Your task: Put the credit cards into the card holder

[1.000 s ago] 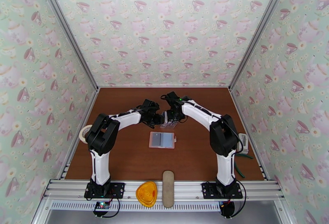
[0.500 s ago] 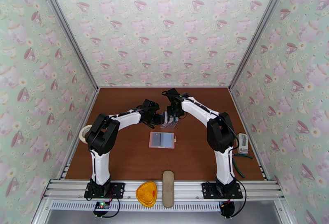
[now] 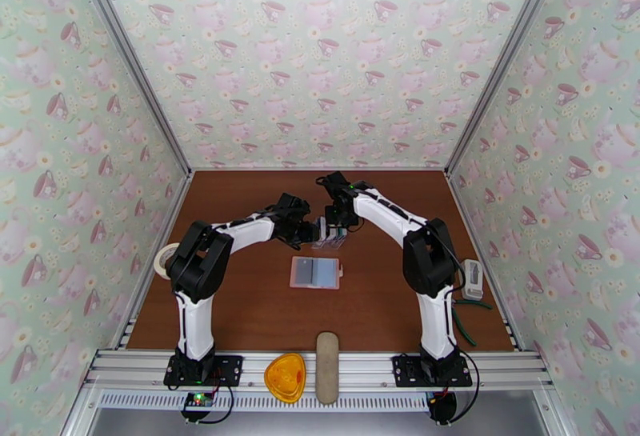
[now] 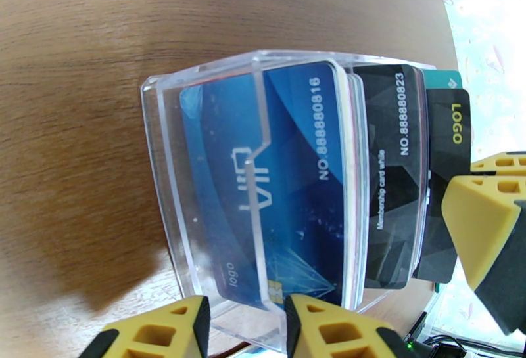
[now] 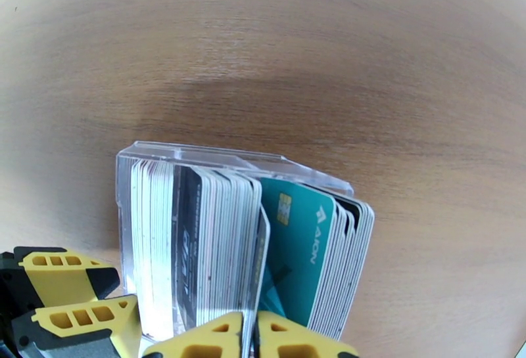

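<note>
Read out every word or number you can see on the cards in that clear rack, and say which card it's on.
"VIP": blue card, front of the clear rack.
"NO.888880816": blue card.
"logo": blue card, small.
"NO.888880823": black card behind it.
"Membership card while": same black card.
"LOGO": rear black card, yellow letters.
"AION", unsure: teal card.
Remaining cards: too blurred to read.

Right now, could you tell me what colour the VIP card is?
The VIP card is blue; left wrist view.
</note>
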{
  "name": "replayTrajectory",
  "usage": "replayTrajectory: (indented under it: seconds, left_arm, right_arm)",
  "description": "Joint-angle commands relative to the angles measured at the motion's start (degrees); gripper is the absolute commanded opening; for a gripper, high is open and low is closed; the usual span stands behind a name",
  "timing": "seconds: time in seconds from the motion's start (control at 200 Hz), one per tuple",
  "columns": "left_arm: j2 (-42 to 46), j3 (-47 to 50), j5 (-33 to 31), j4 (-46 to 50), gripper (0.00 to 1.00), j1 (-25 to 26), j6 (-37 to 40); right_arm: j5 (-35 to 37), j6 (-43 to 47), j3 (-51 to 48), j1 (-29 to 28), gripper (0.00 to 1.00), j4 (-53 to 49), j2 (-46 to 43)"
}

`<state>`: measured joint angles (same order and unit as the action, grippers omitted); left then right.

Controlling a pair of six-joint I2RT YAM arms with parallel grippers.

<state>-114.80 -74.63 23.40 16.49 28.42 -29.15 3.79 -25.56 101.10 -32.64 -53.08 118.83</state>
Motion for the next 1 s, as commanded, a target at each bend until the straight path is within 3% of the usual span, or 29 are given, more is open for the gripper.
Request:
replayTrajectory:
  seconds: [0.0, 0.125, 0.726, 0.997]
  left_arm:
    - [-0.9, -0.1, -1.2, 3.5, 0.37, -0.7, 0.0]
    - [-0.8, -0.1, -1.2, 3.5, 0.37, -0.6, 0.0]
    - [1.7, -7.2, -4.7, 10.3, 0.37, -1.2, 2.2]
    - [8.4, -4.4, -8.0, 13.0, 0.38, -1.3, 3.2]
  right_arm:
    - [0.2, -3.4, 0.1, -0.1, 0.05, -1.0, -0.9]
    - [0.5, -4.9, 0.1, -0.1, 0.0, -1.2, -1.0]
    - [6.4, -5.7, -1.4, -0.2, 0.0, -3.8, -14.1]
    - [-2.3, -6.5, -15.3, -0.2, 0.0, 7.5, -26.2]
